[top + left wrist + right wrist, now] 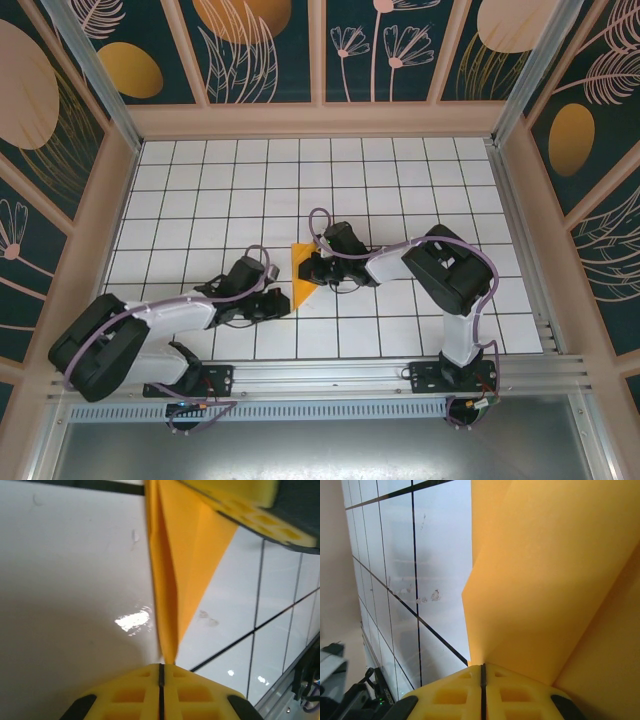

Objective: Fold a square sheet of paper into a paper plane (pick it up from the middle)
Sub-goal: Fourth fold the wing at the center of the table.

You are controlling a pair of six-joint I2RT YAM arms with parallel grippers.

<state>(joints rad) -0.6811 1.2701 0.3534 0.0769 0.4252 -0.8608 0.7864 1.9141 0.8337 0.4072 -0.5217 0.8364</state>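
Observation:
The orange-yellow sheet of paper is folded into a narrow triangle with a sharp lower tip, near the table's middle. My left gripper comes in from the left and is shut on that lower tip; in the left wrist view the folded paper rises on edge from the closed jaws of the left gripper. My right gripper reaches from the right and is shut on the sheet's upper part. In the right wrist view the paper spreads up from the closed jaws of the right gripper. One right finger shows above the paper.
The white gridded table is walled by a patterned enclosure on three sides. A metal rail with both arm bases runs along the near edge. Both arms lie low over the tiles in front.

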